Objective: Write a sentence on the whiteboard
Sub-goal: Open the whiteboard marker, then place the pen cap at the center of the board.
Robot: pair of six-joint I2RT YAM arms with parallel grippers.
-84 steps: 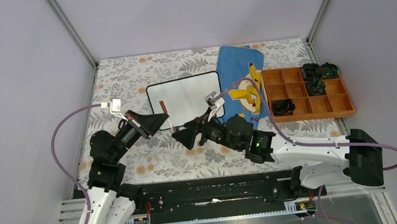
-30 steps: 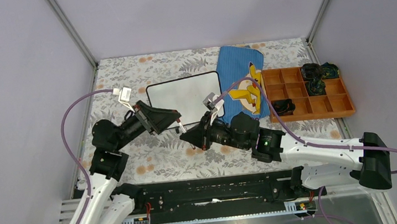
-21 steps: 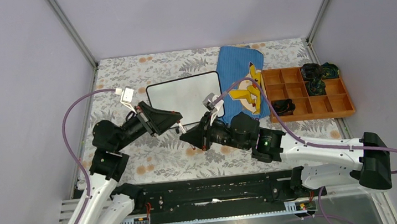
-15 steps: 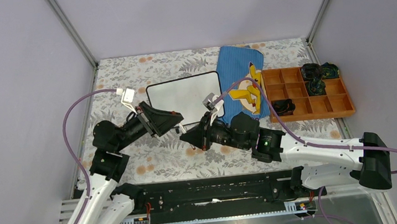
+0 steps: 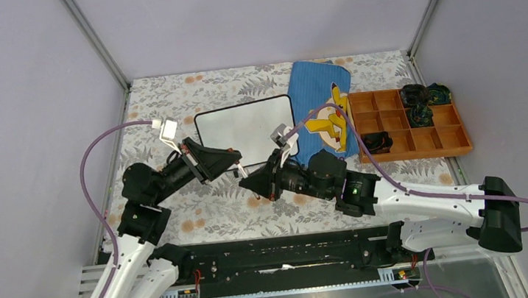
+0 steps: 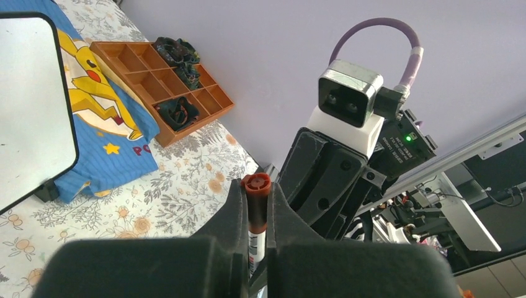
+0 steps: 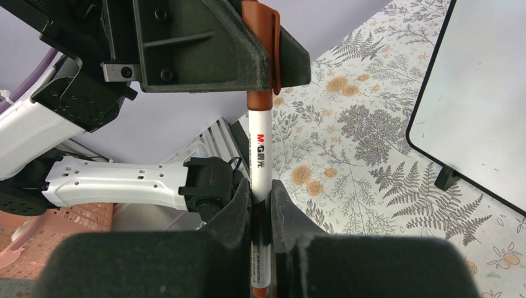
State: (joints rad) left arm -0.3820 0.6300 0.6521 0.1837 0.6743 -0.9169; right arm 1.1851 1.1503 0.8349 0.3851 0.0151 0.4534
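Right pincer (image 7: 260,189) grips "M&G" marker (image 7: 258,149); left pincer (image 6: 255,205) clamps cap (image 6: 256,183)

Marker (image 7: 259,155) spans the gap, cap end in the left gripper (image 6: 255,211), barrel in the right gripper (image 7: 260,198) facing it. Whiteboard (image 5: 246,130) stands just beyond both on the table (image 5: 167,100). Pouch (image 5: 318,91) lies beyond-right of the right gripper, tray (image 5: 417,155) farther right.

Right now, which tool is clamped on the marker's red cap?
The left tool: it pinches the red cap, while the right tool grips the white barrel.
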